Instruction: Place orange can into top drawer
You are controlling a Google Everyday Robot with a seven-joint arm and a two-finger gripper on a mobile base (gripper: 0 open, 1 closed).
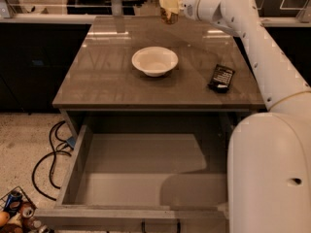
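Observation:
My gripper point(169, 4) is at the far back of the table, above its rear edge, and is shut on the orange can point(169, 14). The can hangs upright, lifted off the tabletop, with its silver top just showing above the fingers. The top drawer point(77, 164) is pulled wide open below the table's front edge. It is a shallow grey box with nothing in it, and its dark handle point(160, 224) shows at the bottom of the view. My white arm runs from the lower right up to the can.
A white bowl point(154, 60) sits mid-table. A dark flat packet point(221, 77) lies at the table's right side. Black cables point(51, 154) trail on the floor at the left. A basket of cans point(14, 212) stands at the bottom left corner.

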